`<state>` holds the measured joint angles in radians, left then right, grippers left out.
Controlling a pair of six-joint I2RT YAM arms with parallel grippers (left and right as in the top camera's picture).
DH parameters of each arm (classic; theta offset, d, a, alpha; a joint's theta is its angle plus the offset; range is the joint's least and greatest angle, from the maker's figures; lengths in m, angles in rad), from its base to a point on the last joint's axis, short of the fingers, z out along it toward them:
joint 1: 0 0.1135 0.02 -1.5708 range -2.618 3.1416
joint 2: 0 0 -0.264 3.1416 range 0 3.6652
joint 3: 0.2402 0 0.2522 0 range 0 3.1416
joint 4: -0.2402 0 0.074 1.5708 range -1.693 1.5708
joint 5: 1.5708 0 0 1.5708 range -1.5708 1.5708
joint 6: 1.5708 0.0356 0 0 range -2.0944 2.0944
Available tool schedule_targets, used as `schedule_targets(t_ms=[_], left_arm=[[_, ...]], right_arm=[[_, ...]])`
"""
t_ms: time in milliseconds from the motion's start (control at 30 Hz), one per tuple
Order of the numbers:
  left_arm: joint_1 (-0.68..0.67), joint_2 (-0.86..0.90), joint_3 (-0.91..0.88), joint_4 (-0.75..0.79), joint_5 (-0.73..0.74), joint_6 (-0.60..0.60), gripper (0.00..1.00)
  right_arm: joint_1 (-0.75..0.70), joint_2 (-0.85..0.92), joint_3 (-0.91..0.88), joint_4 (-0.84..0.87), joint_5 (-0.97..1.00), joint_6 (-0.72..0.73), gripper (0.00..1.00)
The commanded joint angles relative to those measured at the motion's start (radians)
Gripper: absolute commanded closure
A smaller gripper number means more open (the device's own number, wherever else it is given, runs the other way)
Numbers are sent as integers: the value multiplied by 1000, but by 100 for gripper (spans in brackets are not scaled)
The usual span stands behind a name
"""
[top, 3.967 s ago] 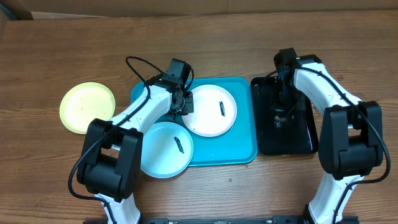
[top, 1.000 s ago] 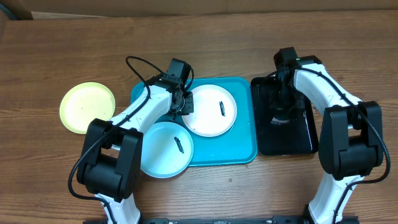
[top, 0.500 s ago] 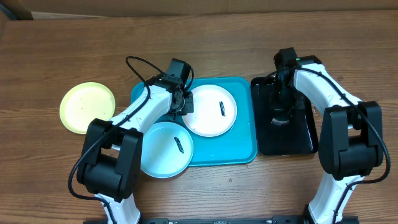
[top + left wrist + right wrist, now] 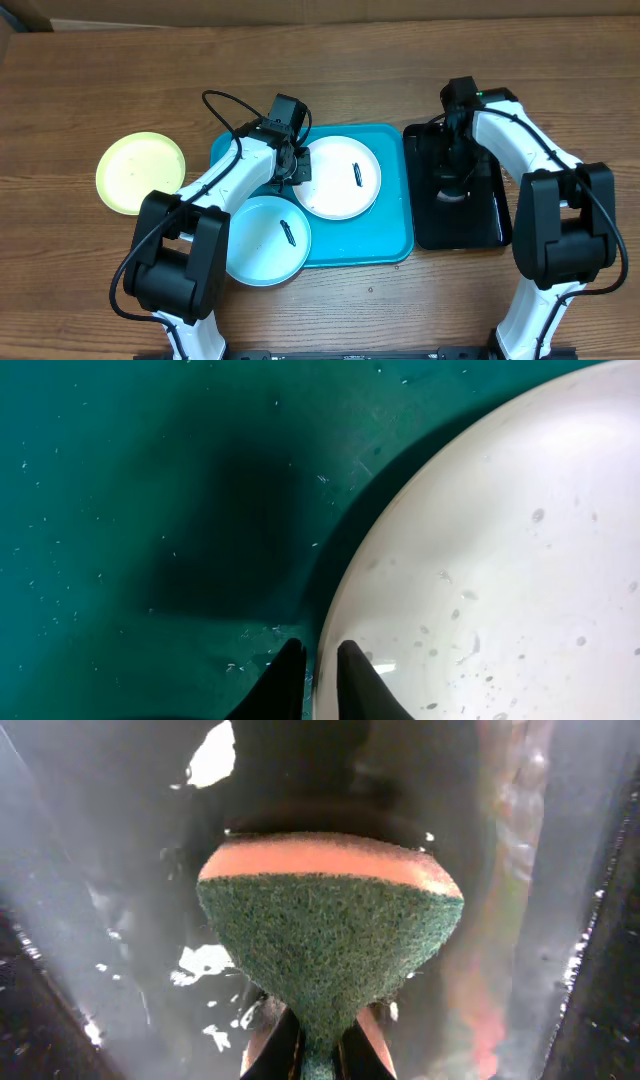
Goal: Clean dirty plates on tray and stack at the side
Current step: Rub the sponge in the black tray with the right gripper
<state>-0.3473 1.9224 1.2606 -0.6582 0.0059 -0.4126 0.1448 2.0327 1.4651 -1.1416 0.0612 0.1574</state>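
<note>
Far left on the bench, beside the tray without touching it — the yellow-green plate. Next, the pale blue plate, overlapping the tray's front-left corner, dark smear on it. Then the left pincer, slightly open astride the rim of the white plate, flat on the tray. Far right, the right pincer squeezing a green-and-orange sponge over the black tray.

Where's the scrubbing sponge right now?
Right wrist view: the green-and-orange scrubbing sponge is pinched in the right claw, over the glossy black tray at the robot's right.
</note>
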Motion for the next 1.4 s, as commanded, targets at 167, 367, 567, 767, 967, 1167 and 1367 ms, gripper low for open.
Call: schedule_targets(t_ms=[167, 367, 567, 767, 967, 1167, 1367], left_arm=[[-6, -28, -8, 1, -10, -3, 88], [-6, -28, -9, 1, -12, -3, 84], [-6, -26, -9, 2, -14, -4, 89], [-6, -15, -9, 5, -13, -7, 86], [-6, -12, -9, 8, -14, -14, 94], [-6, -12, -9, 8, -14, -14, 96], [-6, -12, -9, 8, -14, -14, 96]], right_arm=[[-3, -48, 63, -28, -3, 3, 96], [-3, -47, 60, -50, -31, 3, 96], [-3, -47, 43, -39, -63, 4, 96], [-3, -53, 55, -51, -63, -1, 96], [-3, -87, 109, -80, -63, -1, 96], [0, -90, 85, -91, -63, -6, 96], [0, -90, -4, -23, -52, -9, 96]])
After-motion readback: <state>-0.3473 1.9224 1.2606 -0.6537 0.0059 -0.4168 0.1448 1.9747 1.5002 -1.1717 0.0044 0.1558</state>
